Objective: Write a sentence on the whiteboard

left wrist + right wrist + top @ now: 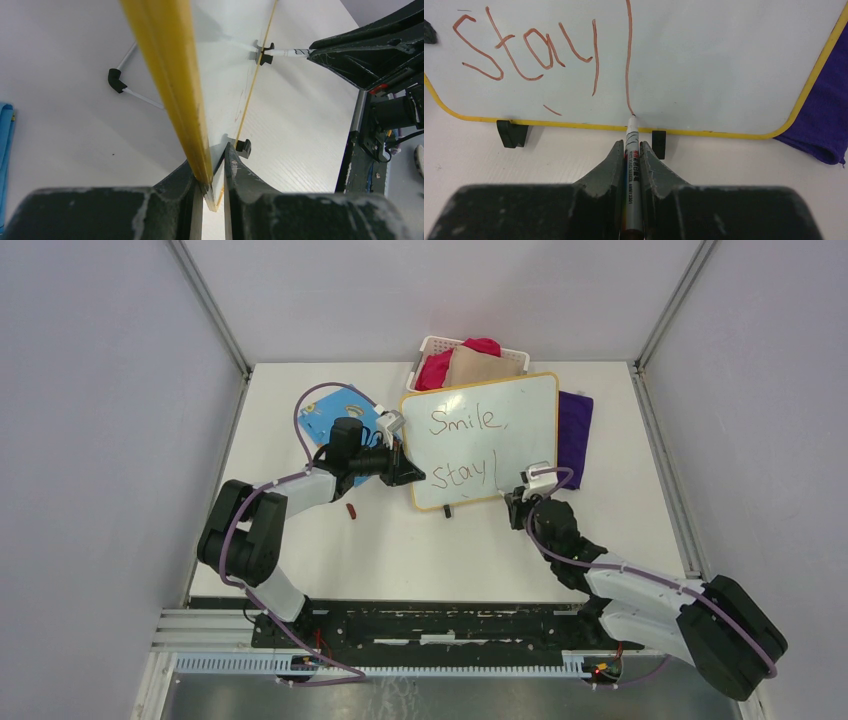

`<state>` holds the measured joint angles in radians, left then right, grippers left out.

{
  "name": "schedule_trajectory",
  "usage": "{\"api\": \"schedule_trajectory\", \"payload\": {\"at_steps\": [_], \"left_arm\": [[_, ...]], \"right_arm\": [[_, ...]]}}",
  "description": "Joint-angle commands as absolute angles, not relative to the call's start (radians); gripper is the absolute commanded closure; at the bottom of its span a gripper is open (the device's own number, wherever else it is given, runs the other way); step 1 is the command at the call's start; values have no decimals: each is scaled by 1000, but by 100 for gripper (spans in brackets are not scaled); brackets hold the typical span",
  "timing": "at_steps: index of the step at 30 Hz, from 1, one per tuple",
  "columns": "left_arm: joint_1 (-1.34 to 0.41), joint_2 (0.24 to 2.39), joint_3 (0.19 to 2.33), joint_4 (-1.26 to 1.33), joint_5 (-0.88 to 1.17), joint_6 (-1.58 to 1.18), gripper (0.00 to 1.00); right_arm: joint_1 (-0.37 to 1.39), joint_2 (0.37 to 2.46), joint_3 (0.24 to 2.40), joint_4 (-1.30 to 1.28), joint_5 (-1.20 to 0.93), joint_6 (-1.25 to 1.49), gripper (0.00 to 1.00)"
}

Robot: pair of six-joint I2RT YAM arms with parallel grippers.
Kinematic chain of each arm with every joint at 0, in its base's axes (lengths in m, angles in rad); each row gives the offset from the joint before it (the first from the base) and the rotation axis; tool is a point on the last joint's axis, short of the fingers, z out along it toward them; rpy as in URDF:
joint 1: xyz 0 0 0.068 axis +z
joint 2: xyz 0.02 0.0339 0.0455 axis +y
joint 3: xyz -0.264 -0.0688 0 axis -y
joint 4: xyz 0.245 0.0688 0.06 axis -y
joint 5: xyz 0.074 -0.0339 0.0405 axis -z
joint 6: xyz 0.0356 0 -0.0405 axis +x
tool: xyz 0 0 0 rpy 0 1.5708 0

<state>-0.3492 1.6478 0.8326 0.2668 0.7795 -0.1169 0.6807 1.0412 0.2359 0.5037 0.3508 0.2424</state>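
Right gripper [632,148] clamps the marker [632,131], tip on the whiteboard [724,60]; left gripper [214,167] pinches its edge. Press lightly and lift cleanly before the next stroke.

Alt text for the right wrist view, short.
Right jaws clamp a marker, its tip at the foot of a long red stroke on the whiteboard, just after "Stay". Purple cloth lies at the right edge.

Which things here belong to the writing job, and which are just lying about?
In use: whiteboard, writing, marker, left gripper clamping the board, right gripper holding the marker.
Lying about: blue card, purple cloth, basket of cloths, small red object.
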Motion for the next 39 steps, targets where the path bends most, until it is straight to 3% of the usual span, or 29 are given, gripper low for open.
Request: {"api": "schedule_trajectory", "payload": {"at_steps": [1, 8, 17, 39], "left_arm": [[-367, 1698, 811, 97, 622, 3, 98], [-367, 1698, 811, 97, 620, 3, 98], [-367, 1696, 810, 95, 621, 3, 98], [-366, 1701, 815, 92, 621, 3, 98]], "right_arm": [[685, 997, 250, 525, 368, 253, 100], [680, 947, 339, 512, 430, 228, 100], [652, 1027, 443, 477, 429, 236, 100], [649, 1092, 443, 466, 409, 245, 100]]}}
